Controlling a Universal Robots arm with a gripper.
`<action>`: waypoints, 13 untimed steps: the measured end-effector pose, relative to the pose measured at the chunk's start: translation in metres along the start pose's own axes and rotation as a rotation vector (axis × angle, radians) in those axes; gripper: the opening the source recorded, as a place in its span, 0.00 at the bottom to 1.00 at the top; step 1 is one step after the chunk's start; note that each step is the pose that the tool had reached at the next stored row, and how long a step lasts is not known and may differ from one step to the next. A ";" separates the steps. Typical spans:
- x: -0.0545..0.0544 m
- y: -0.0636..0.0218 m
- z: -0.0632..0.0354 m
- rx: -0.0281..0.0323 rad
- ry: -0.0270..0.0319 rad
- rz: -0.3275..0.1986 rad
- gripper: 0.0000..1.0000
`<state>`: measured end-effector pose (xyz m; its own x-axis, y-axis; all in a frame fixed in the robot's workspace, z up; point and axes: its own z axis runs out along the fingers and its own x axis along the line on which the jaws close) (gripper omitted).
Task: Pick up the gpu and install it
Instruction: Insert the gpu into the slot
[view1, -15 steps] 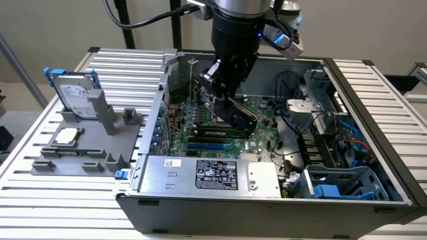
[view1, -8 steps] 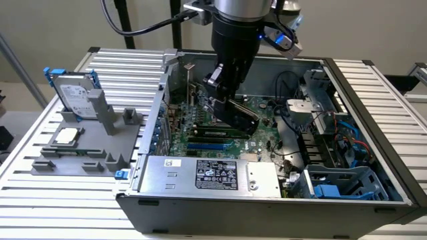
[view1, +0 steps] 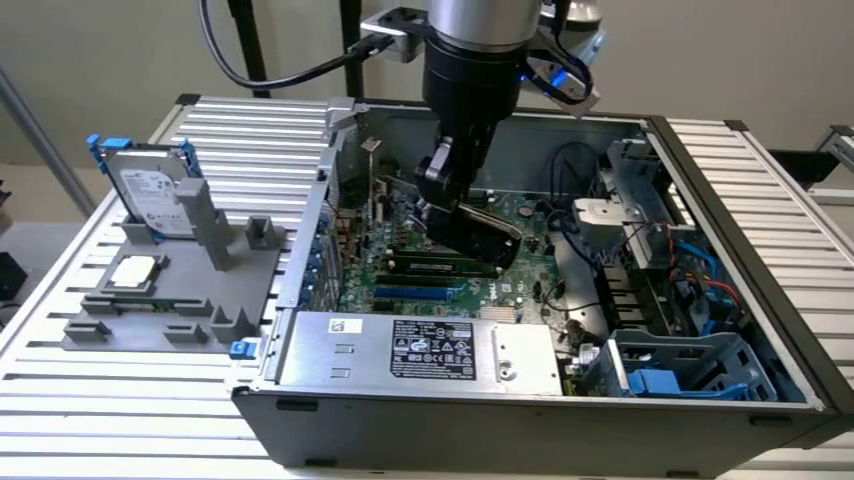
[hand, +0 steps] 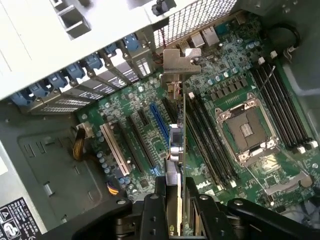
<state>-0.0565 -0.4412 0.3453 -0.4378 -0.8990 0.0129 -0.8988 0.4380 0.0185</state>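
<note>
Claw (hand: 175, 197) clenched on slim black gpu card with silver bracket (hand: 176, 142), edge-down over green motherboard (hand: 235, 80), presumably for slot alignment.

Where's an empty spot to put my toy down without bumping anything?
The bare slatted table on the exterior view's right of the computer case, and the front corner by the grey holder. Inside the case is crowded: the fingers hold the graphics card over the green board, wires around.
</note>
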 end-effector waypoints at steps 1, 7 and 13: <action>0.000 0.0000 0.0008 0.0005 0.0003 -0.018 0.00; 0.000 -0.0001 0.0064 0.0038 0.0014 -0.127 0.00; 0.000 -0.0003 0.0148 0.0075 0.0023 -0.237 0.00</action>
<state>-0.0565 -0.4412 0.3305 -0.2145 -0.9767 0.0114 -0.9766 0.2146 0.0138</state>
